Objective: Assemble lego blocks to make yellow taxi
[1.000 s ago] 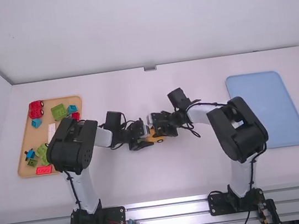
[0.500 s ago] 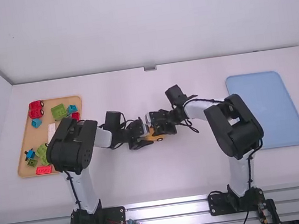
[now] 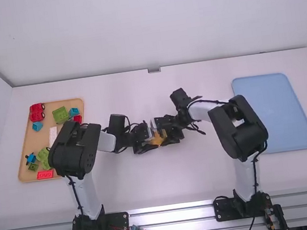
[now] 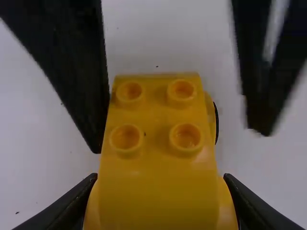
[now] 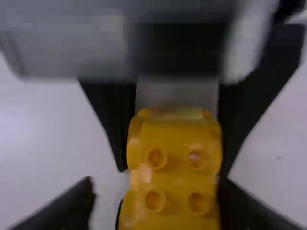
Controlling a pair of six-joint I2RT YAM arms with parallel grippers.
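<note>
Near the table's middle in the high view, my left gripper and my right gripper face each other at a yellow block piece. My left gripper is shut on the piece's near end in the left wrist view, where studs show on the yellow body and a dark wheel edge peeks out at one side. From the other side, my right gripper stands open with its fingers astride the yellow piece; one finger is close against it and a gap shows at the other. The underside is hidden.
At the left, partly behind the left arm, lies an orange-brown tray with red, green, blue and white blocks and a red vehicle piece. A blue tray lies right of the right arm.
The right arm has shifted slightly left, and its gripper now covers the dark wheel seen earlier on the yellow piece in the high view. The left arm has stayed still.
</note>
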